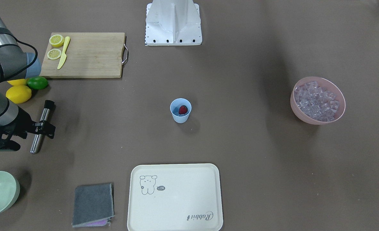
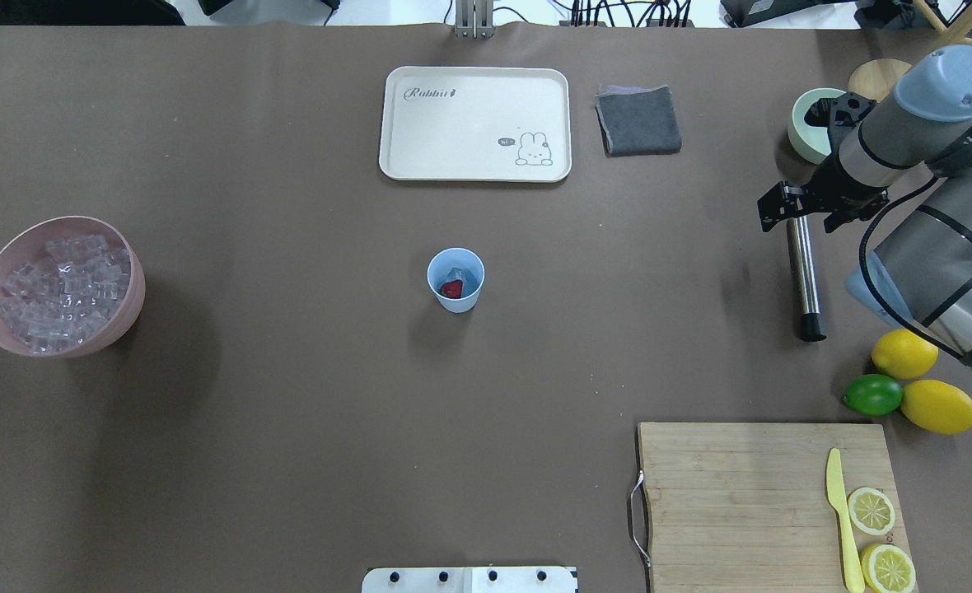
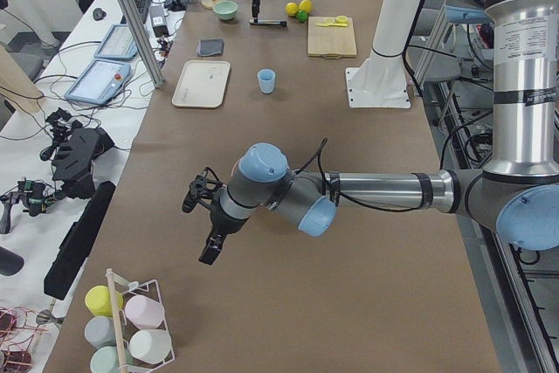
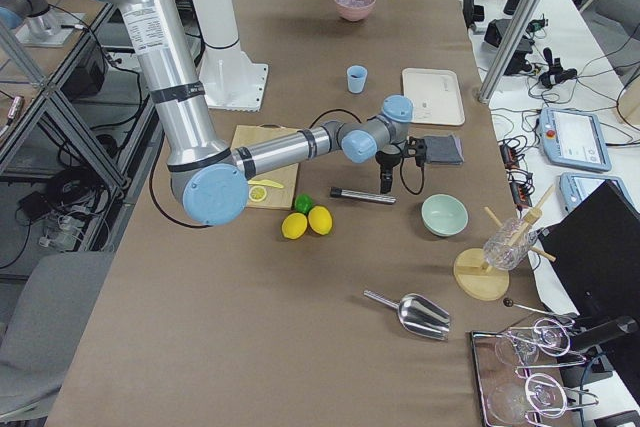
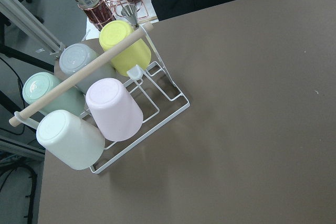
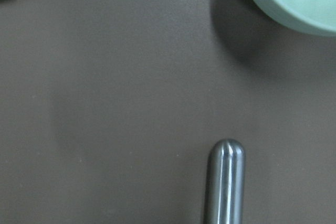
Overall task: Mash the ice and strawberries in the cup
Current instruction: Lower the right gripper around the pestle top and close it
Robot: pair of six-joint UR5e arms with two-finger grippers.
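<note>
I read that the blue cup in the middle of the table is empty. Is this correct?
Not empty: the blue cup in the middle of the table holds a strawberry. The overhead exterior view shows it.

One cup, one strawberry, two lemons, one lime, perhaps dozens of ice cubes.

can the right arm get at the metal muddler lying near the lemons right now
Probably yes: the right gripper hangs just over one end of the metal muddler, jaws apart, with nothing between them. The green bowl sits off to the side.
</note>
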